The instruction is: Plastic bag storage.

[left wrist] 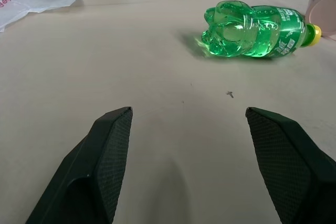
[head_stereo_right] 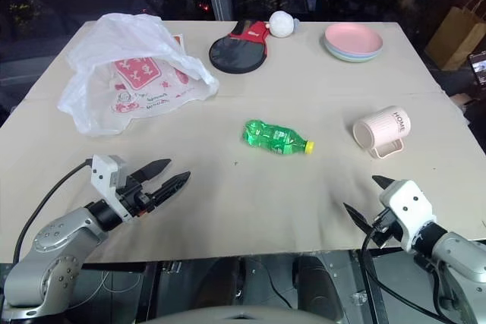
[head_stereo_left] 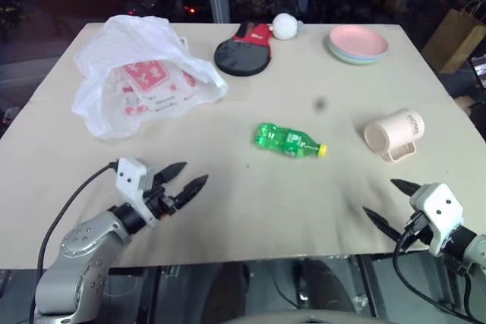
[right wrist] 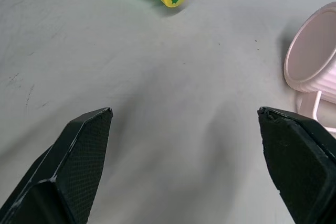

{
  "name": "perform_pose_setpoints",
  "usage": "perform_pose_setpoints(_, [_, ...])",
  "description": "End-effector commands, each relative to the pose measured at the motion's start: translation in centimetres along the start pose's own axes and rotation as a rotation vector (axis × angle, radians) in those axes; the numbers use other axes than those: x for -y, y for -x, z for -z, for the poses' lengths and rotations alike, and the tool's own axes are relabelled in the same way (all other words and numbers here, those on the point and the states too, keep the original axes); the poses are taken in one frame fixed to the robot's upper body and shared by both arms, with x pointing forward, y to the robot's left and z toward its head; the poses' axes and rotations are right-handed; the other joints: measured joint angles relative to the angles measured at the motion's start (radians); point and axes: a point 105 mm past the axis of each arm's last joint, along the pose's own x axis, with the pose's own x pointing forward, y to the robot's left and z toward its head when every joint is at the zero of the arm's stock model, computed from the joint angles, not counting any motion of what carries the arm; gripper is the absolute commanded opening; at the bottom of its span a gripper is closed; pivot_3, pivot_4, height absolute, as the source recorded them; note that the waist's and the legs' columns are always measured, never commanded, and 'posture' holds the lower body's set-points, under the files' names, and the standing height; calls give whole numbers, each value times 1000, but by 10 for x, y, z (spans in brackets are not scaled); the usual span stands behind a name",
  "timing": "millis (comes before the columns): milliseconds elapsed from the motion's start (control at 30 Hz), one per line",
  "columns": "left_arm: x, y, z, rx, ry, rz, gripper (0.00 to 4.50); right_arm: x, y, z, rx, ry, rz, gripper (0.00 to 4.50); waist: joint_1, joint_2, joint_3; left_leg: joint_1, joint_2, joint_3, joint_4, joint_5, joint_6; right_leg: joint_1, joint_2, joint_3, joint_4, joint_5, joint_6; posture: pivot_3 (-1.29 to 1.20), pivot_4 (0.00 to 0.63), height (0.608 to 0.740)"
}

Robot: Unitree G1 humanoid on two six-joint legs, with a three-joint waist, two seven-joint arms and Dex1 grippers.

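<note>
Both hands open and empty over the near edge of the counter.
The left hand (head_stereo_left: 184, 177) hovers with its fingers spread, holding nothing; the right hand (head_stereo_left: 386, 204) hovers at the opposite near corner, fingers wide apart, also empty; between and beyond them a green bottle (head_stereo_left: 289, 140) lies on its side on the counter (head_stereo_left: 250, 210); a pink cup (head_stereo_left: 395, 133) lies tipped over to its right; the plastic bag (head_stereo_left: 140, 73) sits crumpled at the far left of the counter, well apart from both hands.

Pink cup (head_stereo_left: 395, 133), right of frame, reads "HOME". Print on plastic bag (head_stereo_left: 144, 73) and green bottle (head_stereo_left: 290, 141): illegible.
</note>
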Motion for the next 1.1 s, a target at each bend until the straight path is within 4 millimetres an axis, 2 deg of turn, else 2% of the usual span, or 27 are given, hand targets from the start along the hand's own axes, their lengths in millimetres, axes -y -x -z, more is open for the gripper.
perform_pose_setpoints(33, [-3,-4,-17,63,-19,-32,3533,1,-2,-14,64,34,4,4500,0,0,0,0,0,0,0,0,0,0,0,0,0,0,0,0,150,740])
perform_pose_setpoints(133, [-14,-16,-38,143,-6,-154,3533,-5,-14,-29,151,44,-28,4500,2,0,0,0,0,0,1,0,0,0,0,0,0,0,0,0,150,740])
perform_pose_setpoints(267, [-49,-21,-67,212,-114,-411,3533,-26,-28,-71,343,184,-126,4500,0,-1,0,1,0,-1,1,0,0,1,1,0,2,0,1,0,150,740])
perform_pose_setpoints(400, [-76,-20,-85,129,-293,-622,3533,-42,-37,-101,460,199,-242,4500,-3,-1,0,1,0,-2,1,0,0,1,3,0,2,0,1,0,150,740])
perform_pose_setpoints(500, [-85,-20,-98,44,-518,-657,3533,-45,-40,-117,504,210,-290,4500,-2,-1,1,1,0,-2,0,0,0,1,3,0,2,0,0,0,150,740])
perform_pose_setpoints(667, [-107,-23,-122,-14,-716,-769,3533,-42,-42,-129,518,240,-298,4500,8,-2,1,-1,-1,-3,-1,0,0,0,1,-1,0,1,-1,0,150,740])
perform_pose_setpoints(833, [-141,-46,-143,-129,-861,-871,3533,-40,-44,-135,523,251,-279,4500,10,-2,1,-1,-1,-4,-1,0,0,1,2,-3,1,1,0,0,150,740])
perform_pose_setpoints(1067, [-184,-71,-158,-286,-924,-942,3533,-42,-45,-137,522,252,-261,4500,-1,-3,1,-2,-1,-3,-1,0,0,0,2,-2,1,3,3,0,150,740])
perform_pose_setpoints(1100, [-188,-74,-158,-301,-919,-939,3299,-42,-45,-138,522,252,-256,4500,0,-3,1,-2,-1,-3,-1,0,0,-1,2,-2,1,3,3,0,150,740])
